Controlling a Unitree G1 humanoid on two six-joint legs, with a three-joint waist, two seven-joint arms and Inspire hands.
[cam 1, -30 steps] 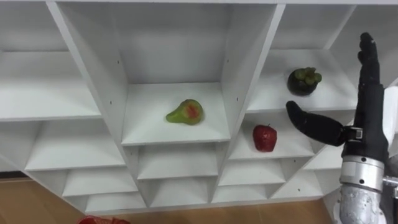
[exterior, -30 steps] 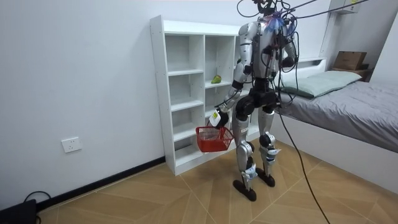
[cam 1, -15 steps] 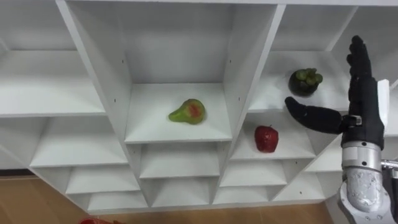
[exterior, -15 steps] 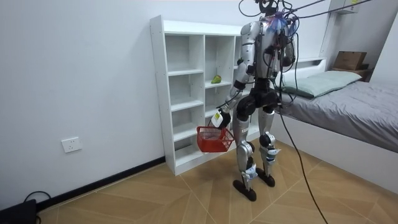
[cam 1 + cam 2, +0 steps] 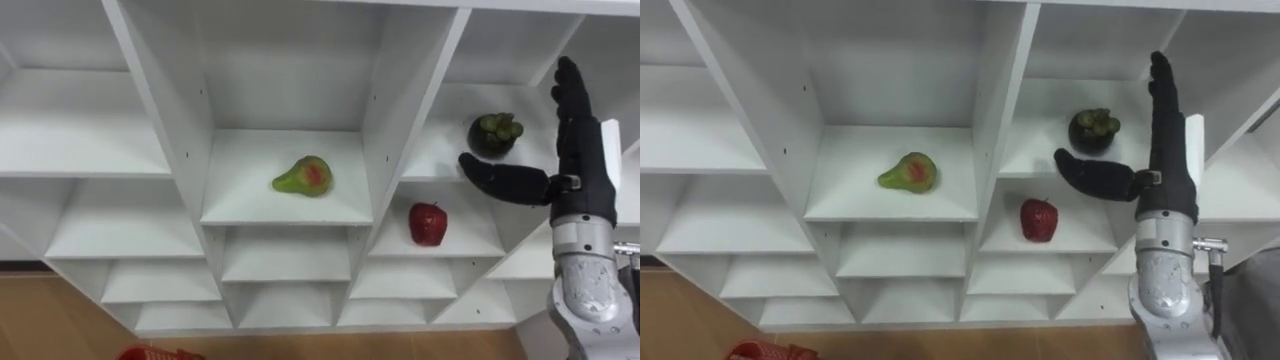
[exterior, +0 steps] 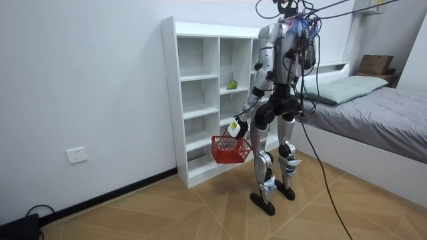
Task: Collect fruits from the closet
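Observation:
A white closet (image 5: 285,205) of open compartments stands before me. A green and red pear (image 5: 303,176) lies in the middle compartment. In the right column a dark mangosteen (image 5: 493,133) sits on the upper shelf, with a red apple on the shelf below. My right hand (image 5: 575,185) is open and held upright just right of both fruits, its thumb pointing left between them without touching. A red basket (image 6: 229,148) hangs from my left hand (image 6: 235,128) at knee height, and its rim (image 5: 150,352) shows at the bottom left.
I stand close in front of the closet (image 6: 193,80) on a wooden floor (image 6: 200,213). A bed (image 6: 373,113) lies behind me at the room view's right. The closet's left compartments (image 5: 70,150) hold nothing.
My right hand has edged slightly left beside the mangosteen shelf. The eye view has shifted a little. The fruits and the basket have stayed put.

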